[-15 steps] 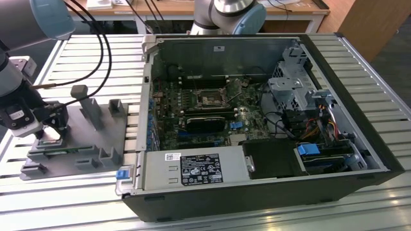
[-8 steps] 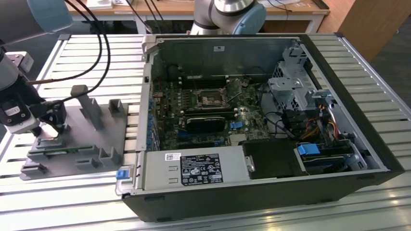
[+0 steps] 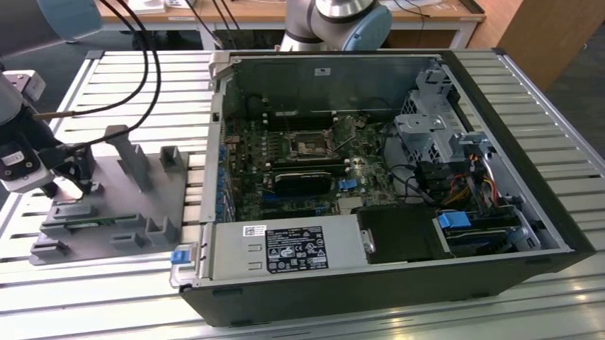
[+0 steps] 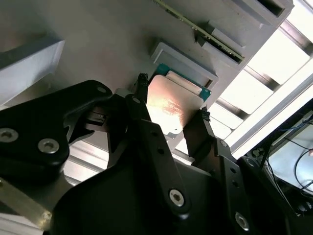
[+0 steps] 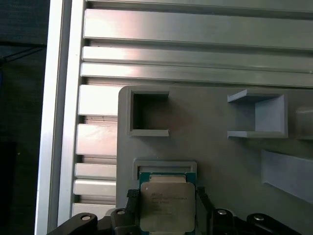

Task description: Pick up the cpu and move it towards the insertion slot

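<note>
On the counter [image 3: 123, 85], the open computer [image 3: 529, 212] holds the slot [image 3: 309, 146], well apart from the grey tray [image 3: 142, 209]. There my tool [image 4: 172, 97] pinches the chip [image 5: 167, 205] by 2 edges. Such a thin hold may let it slip.

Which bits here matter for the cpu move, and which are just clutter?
Job:
- cpu, sitting in the grey tray
- gripper, around the cpu
- insertion slot, on the motherboard

Lying about:
- memory stick
- long black card
- blue connector
- power supply
</note>
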